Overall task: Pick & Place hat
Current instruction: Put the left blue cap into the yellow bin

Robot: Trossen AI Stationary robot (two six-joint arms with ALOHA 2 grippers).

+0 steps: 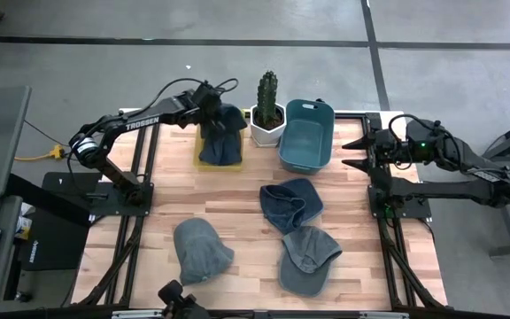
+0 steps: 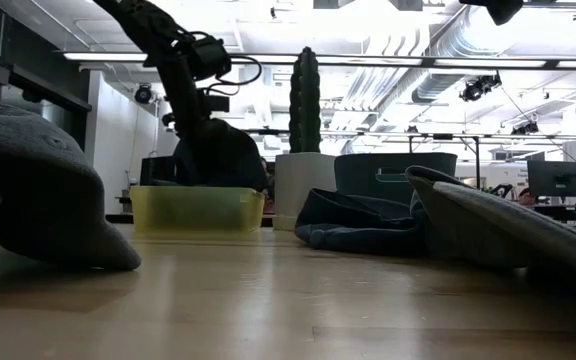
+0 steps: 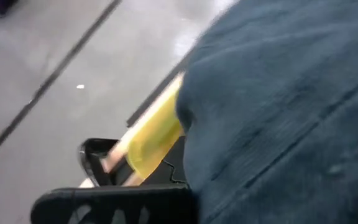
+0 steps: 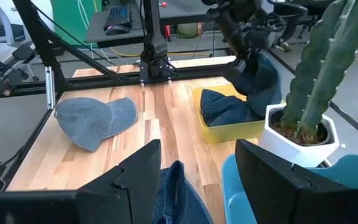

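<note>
Dark hat hanging from the left gripper, straight above the yellow bin.

On the table [image 1: 237, 190], the left gripper [image 1: 212, 111] pinches the top of a dark blue hat [image 1: 221, 142], whose long axis drapes down from the fingers toward the yellow bin [image 2: 196, 208] directly below; another dark blue hat already lies inside. The right gripper [image 1: 354, 152] waits well off to the side, fingers spread, so the left arm is the nearer one. Three more hats lie loose on the table, away from the bin.
</note>
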